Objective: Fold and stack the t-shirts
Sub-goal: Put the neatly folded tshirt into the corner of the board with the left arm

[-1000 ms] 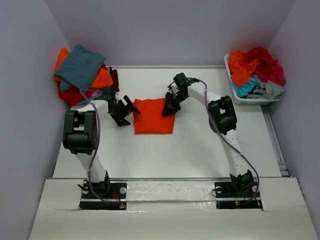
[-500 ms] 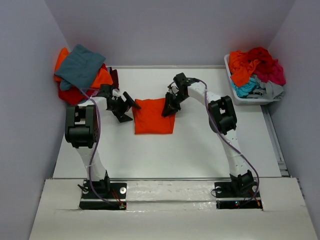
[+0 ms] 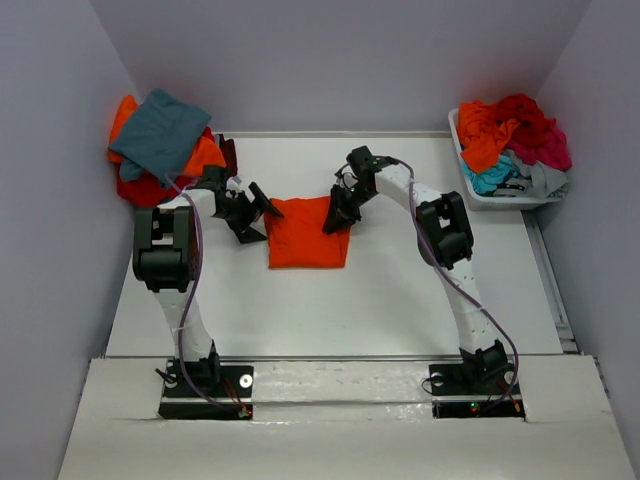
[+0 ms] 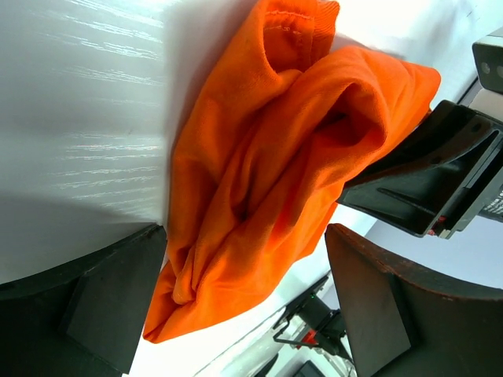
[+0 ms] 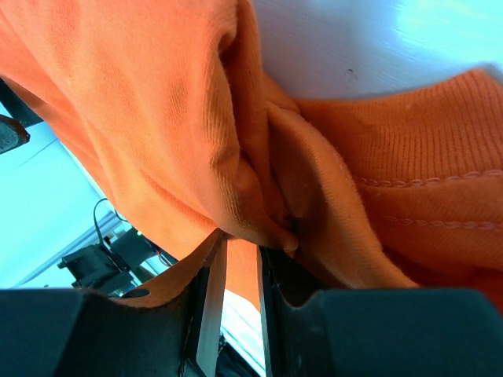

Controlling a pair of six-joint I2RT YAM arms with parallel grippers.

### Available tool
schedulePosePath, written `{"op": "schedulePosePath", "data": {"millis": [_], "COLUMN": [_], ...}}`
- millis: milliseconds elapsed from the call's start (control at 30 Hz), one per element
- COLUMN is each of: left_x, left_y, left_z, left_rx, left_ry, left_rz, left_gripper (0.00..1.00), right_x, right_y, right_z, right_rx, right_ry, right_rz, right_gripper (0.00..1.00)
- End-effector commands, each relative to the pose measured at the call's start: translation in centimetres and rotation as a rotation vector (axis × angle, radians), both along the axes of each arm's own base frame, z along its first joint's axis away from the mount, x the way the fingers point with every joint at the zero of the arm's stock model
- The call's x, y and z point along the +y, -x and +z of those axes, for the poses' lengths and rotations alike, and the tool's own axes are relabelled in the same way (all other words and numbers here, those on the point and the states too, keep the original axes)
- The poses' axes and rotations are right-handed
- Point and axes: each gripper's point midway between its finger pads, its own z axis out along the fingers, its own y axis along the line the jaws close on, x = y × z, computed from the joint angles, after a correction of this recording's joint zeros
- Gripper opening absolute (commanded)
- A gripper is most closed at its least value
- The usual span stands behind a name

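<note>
I've got right gripper [image 5: 240,245] clamped on orange t-shirt [image 3: 308,235]. And left gripper [image 4: 247,239] gapes wide, cloth between its fingers [image 4: 102,306].

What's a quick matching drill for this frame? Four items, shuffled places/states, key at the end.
Items:
1. left gripper
2. right gripper
3. teal-grey shirt
4. white bin

Places/states:
A. far right of the table, holding loose shirts
B. shut on the orange t-shirt
C. on top of the pile at far left
D. open wide at the orange t-shirt's left edge

Pairs: 1-D, 2-B, 3-C, 4-A
</note>
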Motion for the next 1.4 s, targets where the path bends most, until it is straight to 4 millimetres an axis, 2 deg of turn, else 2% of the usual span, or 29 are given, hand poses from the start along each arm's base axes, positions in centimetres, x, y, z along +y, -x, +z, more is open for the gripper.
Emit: {"op": "schedulePosePath", "data": {"millis": [0, 267, 367, 567, 800, 1033, 1133, 1200, 1233, 1333, 1367], "left_x": [2.8, 3.0, 2.5, 0.1, -3.6, -4.3, -4.6, -4.7, -4.7, -4.8, -4.9], "left_y": [4.8, 6.2, 6.8, 7.8, 8.0, 7.5, 7.7, 7.9, 8.0, 8.1, 8.1], "left_z": [-6.2, -7.4, -7.8, -8.4, -7.9, -7.2, -7.0, -6.9, -6.9, -6.8, -6.9], "left_rx": [0.199, 0.240, 0.253, 0.272, 0.253, 0.233, 0.229, 0.231, 0.229, 0.230, 0.231], "left_ry": [-0.184, -0.194, -0.179, -0.136, -0.088, -0.063, -0.044, -0.034, -0.032, -0.017, -0.011], "left_rz": [-0.019, -0.019, -0.035, -0.122, -0.253, -0.253, -0.248, -0.245, -0.244, -0.242, -0.241], "left_gripper": [0.99, 0.99, 0.99, 0.99, 0.99, 0.94, 0.81, 0.65, 0.54, 0.36, 0.19], "right_x": [0.2, 0.3, 0.2, 0.2, 0.2, 0.2, 0.2, 0.2, 0.2, 0.2, 0.2], "right_y": [0.1, 0.0, 0.0, 0.0, 0.1, 0.0, 0.0, 0.0, 0.1, 0.1, 0.1], "right_z": [-1.9, -1.9, -1.9, -2.1, -2.2, -2.1, -2.1, -2.1, -2.1, -2.1, -2.1], "right_rx": [0.002, 0.002, -0.001, 0.003, 0.005, -0.002, -0.001, -0.001, 0.001, 0.002, 0.000], "right_ry": [0.031, 0.028, 0.031, 0.033, 0.034, 0.032, 0.033, 0.033, 0.032, 0.030, 0.030], "right_rz": [0.013, 0.009, 0.007, 0.006, 0.005, 0.006, 0.006, 0.006, 0.005, 0.006, 0.006], "right_gripper": [0.28, 0.28, 0.28, 0.28, 0.28, 0.28, 0.28, 0.28, 0.28, 0.28, 0.28]}}
